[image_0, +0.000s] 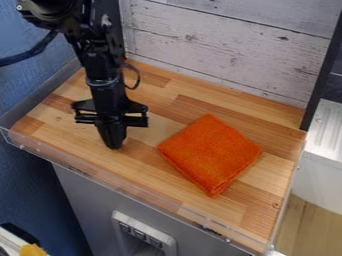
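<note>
At the far left I have a blue wall (30, 185), with something yellow (32, 250) low in the corner. My black arm comes down from the upper left, and my pincer (115, 146) points straight down over the left part of the wooden worktop (160, 172), its two fingers together with nothing between them. Below, the grey front (87, 187) of the unit carries a pale panel (143, 232). Just right of my pincer, and apart from it, the orange cloth (210, 152) lies folded in a thick square, turned so that one corner points toward the near edge. Whitewashed planks (227, 50) stand behind it. Farther right come a dark upright strip (322, 75) and a white ridged surface (327, 127).
</note>
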